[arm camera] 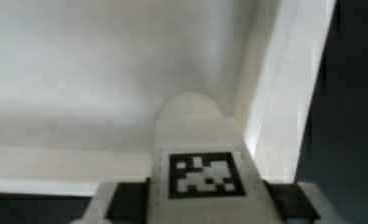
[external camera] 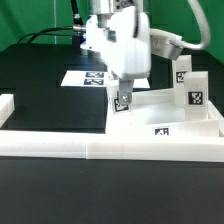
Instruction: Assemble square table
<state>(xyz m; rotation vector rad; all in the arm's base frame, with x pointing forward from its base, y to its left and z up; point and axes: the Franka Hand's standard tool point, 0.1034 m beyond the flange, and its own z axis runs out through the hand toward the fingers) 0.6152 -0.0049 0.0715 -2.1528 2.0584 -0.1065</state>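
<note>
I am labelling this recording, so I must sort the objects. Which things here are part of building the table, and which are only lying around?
Job:
- square tabletop
- leg held in the hand
- two more legs standing on the tabletop's far side

Just there:
- marker board
- low white border wall
- black table mat

Exterior view faces the table from afar; wrist view (very close) shares the tagged leg (external camera: pixel 123 101) (arm camera: pixel 202 150).
</note>
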